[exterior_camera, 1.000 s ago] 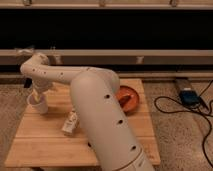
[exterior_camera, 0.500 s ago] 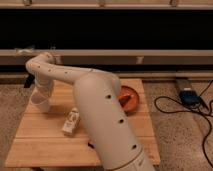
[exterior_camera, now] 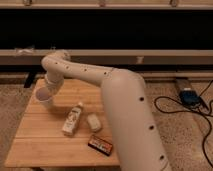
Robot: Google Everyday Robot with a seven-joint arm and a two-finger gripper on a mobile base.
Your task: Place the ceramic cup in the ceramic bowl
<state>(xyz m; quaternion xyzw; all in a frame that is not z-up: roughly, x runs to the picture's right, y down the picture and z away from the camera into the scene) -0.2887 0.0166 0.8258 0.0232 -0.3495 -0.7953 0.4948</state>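
Near the bottle (exterior_camera: 72,119), hand (exterior_camera: 49,88) holds cup (exterior_camera: 43,96).

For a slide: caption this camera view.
Gripper holds the ceramic cup over the left edge of the wooden table.

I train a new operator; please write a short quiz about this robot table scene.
1. True or false: the white bottle stands upright on the wooden table.
2. Where is the claw? A: over the table's far left part, at the ceramic cup. B: over its near right corner. C: at the dark packet.
3. How many things lie on the table nearer the camera than the cup?
Key: 1 false, it lies flat. 2 A. 3 three: bottle, pale block, packet.
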